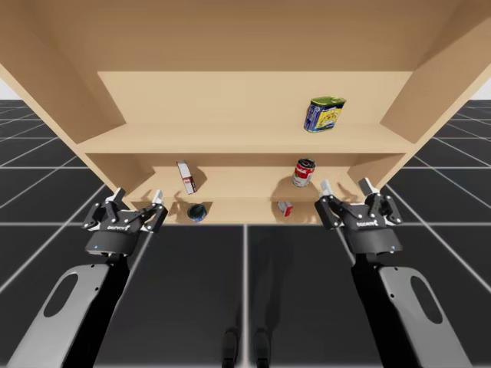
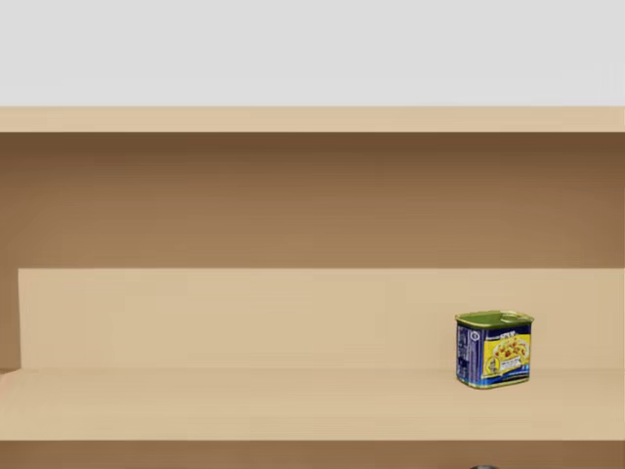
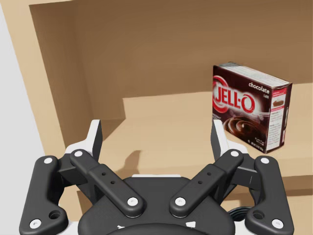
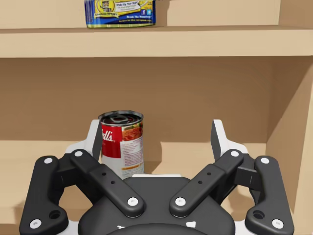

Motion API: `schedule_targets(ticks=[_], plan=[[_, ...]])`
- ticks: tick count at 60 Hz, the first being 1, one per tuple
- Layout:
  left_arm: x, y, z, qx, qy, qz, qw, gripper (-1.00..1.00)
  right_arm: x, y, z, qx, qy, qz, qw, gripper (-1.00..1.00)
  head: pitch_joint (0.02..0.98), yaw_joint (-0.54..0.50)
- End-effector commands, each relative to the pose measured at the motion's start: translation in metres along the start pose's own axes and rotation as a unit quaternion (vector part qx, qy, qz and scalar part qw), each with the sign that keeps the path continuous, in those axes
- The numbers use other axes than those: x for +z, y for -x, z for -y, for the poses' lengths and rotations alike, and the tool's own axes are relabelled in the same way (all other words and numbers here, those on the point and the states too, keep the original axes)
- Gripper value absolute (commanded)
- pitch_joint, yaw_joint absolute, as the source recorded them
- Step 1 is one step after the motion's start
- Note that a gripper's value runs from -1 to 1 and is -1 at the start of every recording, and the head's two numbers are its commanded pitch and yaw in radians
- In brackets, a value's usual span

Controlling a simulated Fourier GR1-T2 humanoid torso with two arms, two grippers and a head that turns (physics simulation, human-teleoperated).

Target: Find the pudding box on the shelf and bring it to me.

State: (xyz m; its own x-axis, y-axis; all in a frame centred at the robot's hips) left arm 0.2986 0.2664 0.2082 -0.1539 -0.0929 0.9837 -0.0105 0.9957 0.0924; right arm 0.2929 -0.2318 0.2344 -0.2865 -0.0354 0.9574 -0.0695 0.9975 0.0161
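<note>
An edge cuts off the blue tin (image 4: 120, 13), and the red-and-white thing (image 1: 285, 208) is too small to name

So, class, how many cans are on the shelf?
3: blue-and-yellow can top right; red can middle right; low dark can bottom left. Others may be hidden.

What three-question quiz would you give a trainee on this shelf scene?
1. True or false: the left gripper is shut on the dark brown cardboard pudding box.
2. The blue-and-yellow rectangular metal tin stands on a shelf that is: A above, B level with, C below that of the red-and-white cylindrical metal can.
3. What stands just ahead of the right gripper?

Key: 1 false, its fingers are open and the box stands apart, ahead of them. 2 A. 3 the red-and-white cylindrical metal can.
</note>
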Motion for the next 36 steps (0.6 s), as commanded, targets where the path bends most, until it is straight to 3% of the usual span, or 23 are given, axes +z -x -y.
schedule_targets(ticks=[1, 3, 4, 5, 8, 20, 36], plan=[[-0.0005, 0.0000, -0.0013, -0.001, -0.001, -0.002, 1.0000, -1.00, -0.0005, 0.0025, -0.0002, 0.004, 0.012, 0.001, 0.9999, -1.00, 0.059, 0.00], [-0.0005, 0.0001, -0.0015, -0.001, -0.001, -0.002, 1.0000, -1.00, -0.0011, 0.0031, -0.0003, 0.007, 0.012, 0.001, 0.9999, -1.00, 0.063, 0.00], [-0.0005, 0.0001, -0.0017, -0.001, -0.001, -0.003, 1.0000, -1.00, -0.0017, 0.0028, -0.0002, -0.002, 0.008, -0.003, 1.0000, -1.00, 0.068, 0.00], [-0.0004, 0.0001, -0.0018, -0.001, -0.001, -0.003, 1.0000, -1.00, -0.0022, 0.0025, 0.0000, -0.002, 0.006, -0.007, 1.0000, -1.00, 0.074, 0.00], [-0.0003, 0.0000, -0.0021, -0.001, -0.001, -0.003, 1.0000, -1.00, -0.0027, 0.0027, 0.0011, 0.006, 0.004, -0.012, 0.9999, -1.00, 0.102, 0.00], [-0.0001, 0.0007, -0.0025, -0.001, 0.000, -0.004, 1.0000, -1.00, -0.0037, 0.0026, 0.0026, 0.009, 0.008, -0.012, 0.9999, -1.00, 0.261, 0.01], [-0.0001, 0.0004, -0.0033, -0.002, -0.001, -0.004, 1.0000, -1.00, -0.0036, 0.0014, 0.0022, 0.016, 0.007, -0.011, 0.9998, -1.00, 0.455, 0.19]])
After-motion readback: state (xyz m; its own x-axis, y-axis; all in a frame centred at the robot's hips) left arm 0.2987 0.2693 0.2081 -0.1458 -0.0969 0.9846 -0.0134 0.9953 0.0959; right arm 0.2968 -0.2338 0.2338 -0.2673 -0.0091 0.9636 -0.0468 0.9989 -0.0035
